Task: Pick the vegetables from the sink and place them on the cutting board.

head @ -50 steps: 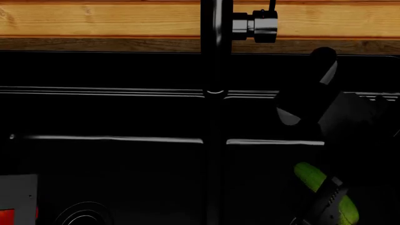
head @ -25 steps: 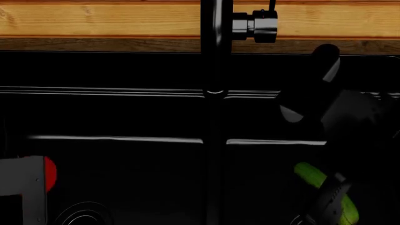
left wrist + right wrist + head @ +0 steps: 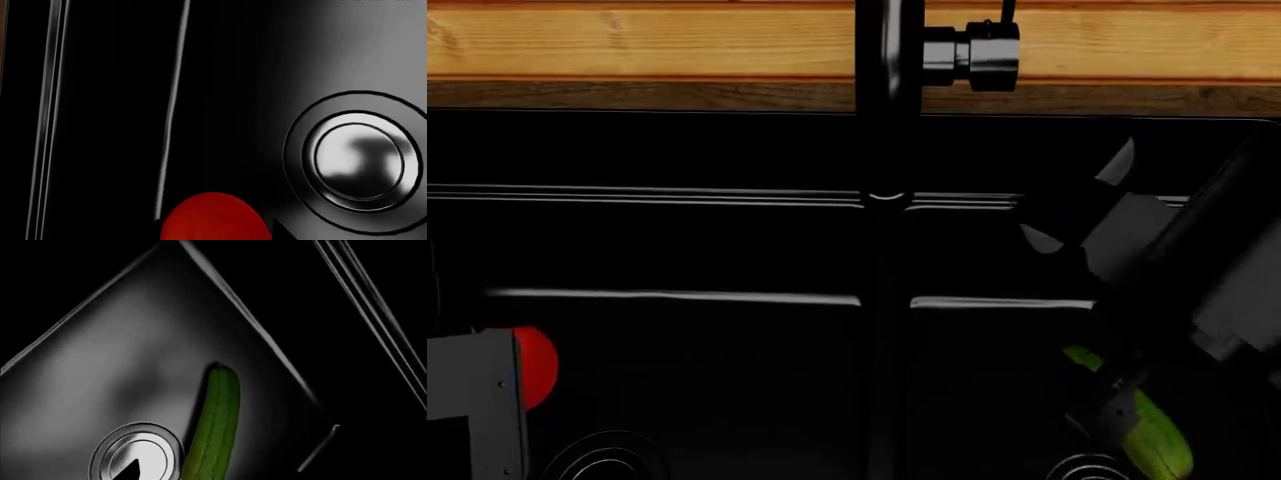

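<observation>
One vegetable sits in the black sink (image 3: 694,240), and the left gripper holds the other. The tomato (image 3: 537,366) is at the lower left of the head view, right beside the left arm's grey block. The cucumber (image 3: 1148,440) is at the lower right, under the right arm, beside a round drain (image 3: 137,455).

In the right wrist view the cucumber runs long, pointing away from the camera. The right arm is nearer to it, so I think that arm should go down for it. Only a little of the dark pincer tips shows, so I cannot tell if the right gripper is wide or narrow. The cutting board is not in view.
</observation>
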